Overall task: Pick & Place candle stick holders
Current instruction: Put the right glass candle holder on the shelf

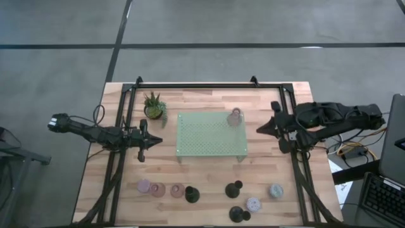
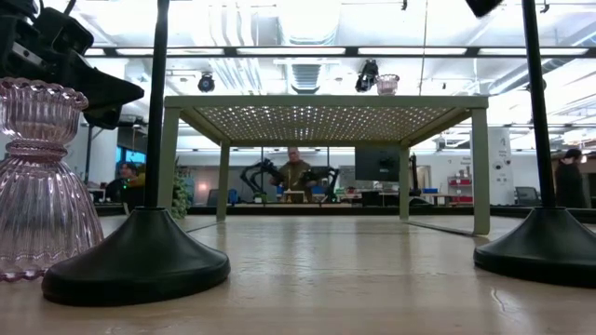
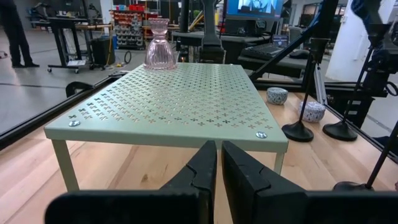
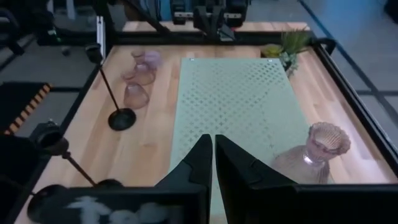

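Both arms are held up above the table and stretched toward the table's middle, one on each side of the pale green perforated tray. The left gripper sits at the tray's nine o'clock, just off its edge, the arm reaching in level from the table's left side. In its wrist view the two dark fingers stand almost together with only a thin slit between them — nothing is held. The right gripper sits at the tray's three o'clock, its arm folded back over the right edge of the table; its fingers are likewise nearly closed and empty.

One pinkish clear glass candle stick holder stands upright on the tray's top, near its one o'clock corner. The other holders stand on the wooden table along its six o'clock edge — a lilac one and two pinkish ones in a row at seven o'clock, black ones among them, and a blue-grey one at five o'clock.

A small green potted plant stands at the tray's eleven o'clock. No readable writing or label shows on anything.
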`<action>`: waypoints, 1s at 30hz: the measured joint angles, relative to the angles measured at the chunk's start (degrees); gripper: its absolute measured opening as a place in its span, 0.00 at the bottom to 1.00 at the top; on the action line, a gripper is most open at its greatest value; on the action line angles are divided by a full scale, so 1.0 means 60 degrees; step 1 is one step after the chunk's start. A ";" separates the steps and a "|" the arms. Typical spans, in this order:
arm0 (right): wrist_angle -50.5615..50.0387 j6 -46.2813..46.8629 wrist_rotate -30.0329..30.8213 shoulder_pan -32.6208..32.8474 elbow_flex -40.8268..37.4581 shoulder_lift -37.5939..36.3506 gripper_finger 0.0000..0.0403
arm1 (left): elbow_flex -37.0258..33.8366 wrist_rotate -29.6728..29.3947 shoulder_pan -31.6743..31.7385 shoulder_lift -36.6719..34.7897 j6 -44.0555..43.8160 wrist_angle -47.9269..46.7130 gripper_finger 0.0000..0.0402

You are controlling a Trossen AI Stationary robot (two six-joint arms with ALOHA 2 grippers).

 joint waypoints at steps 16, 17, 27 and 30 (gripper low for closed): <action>0.4045 -0.0212 0.0000 0.0894 -0.4459 -0.2626 0.03 | 0.0000 0.0000 -0.0002 0.0000 -0.0002 -0.0001 0.08; 0.4095 -0.0261 -0.0007 0.0893 -0.4594 -0.2761 0.03 | 0.0000 0.0000 0.0002 0.0000 0.0002 0.0000 0.08; 0.4420 -0.0292 -0.0007 0.0893 -0.5451 -0.3502 0.03 | -0.0001 0.0000 -0.0002 0.0000 -0.0001 0.0011 0.08; 0.4409 -0.0288 -0.0011 0.0892 -0.5493 -0.3518 0.03 | 0.0000 -0.0007 -0.0001 0.0000 -0.0941 0.0237 0.08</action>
